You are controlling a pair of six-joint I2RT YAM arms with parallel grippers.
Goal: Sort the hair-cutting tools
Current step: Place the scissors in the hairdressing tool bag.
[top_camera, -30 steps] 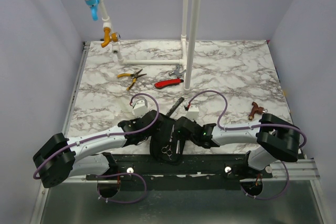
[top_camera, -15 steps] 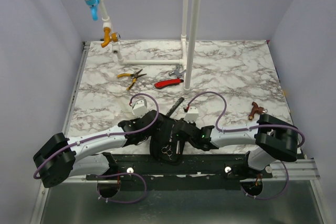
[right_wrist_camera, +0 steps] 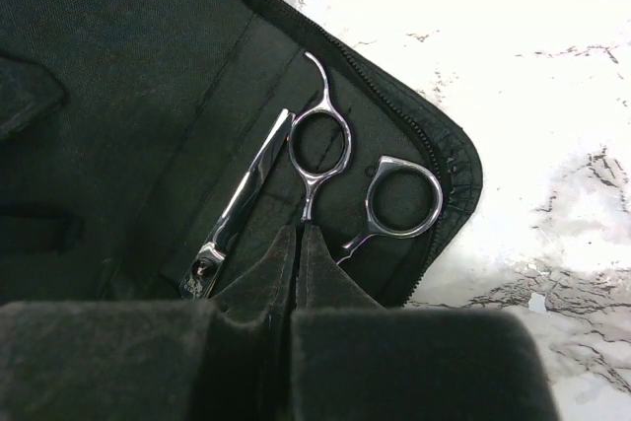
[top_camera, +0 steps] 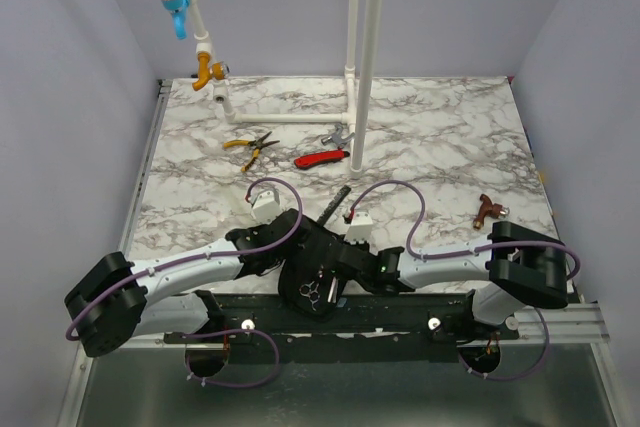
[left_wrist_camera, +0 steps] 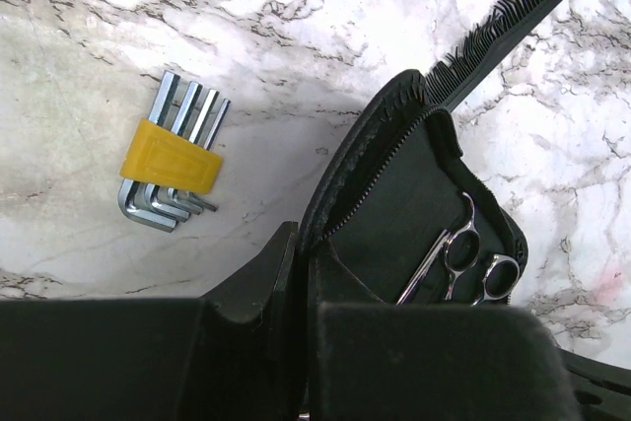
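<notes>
Both arms reach in over a black zip case point(top_camera: 300, 275) lying open on the marble surface point(top_camera: 440, 147), close to the arms' bases. The left pincer point(left_wrist_camera: 306, 283) is nipped nearly closed on the case's zipped edge, which runs down between its fingers. The right pincer point(right_wrist_camera: 296, 244) hangs over the inside of the case with its fingers pressed tight together. Their tips sit right at the shank of the silver scissors point(right_wrist_camera: 308, 184), but from here I cannot tell whether they actually pinch the metal.

The scissors lie inside the case, their two finger rings toward its rounded zipped corner. Just beside them, further inside the case, a slim silver bar point(right_wrist_camera: 245, 206) lies at a slant. A long black comb point(left_wrist_camera: 513, 7) pokes out from under the case's far end, its teeth showing against the marble.

On the left pincer's side of the case, on bare marble and apart from it, lies a bundle of metal hex keys point(left_wrist_camera: 173, 160) clipped in a yellow holder. Well beyond the case, toward the back wall, lie yellow-handled pliers point(top_camera: 250, 145) and a red-handled tool point(top_camera: 322, 158). Off to the right of the case, near the right arm's elbow, sits a small brown object point(top_camera: 487, 209).
</notes>
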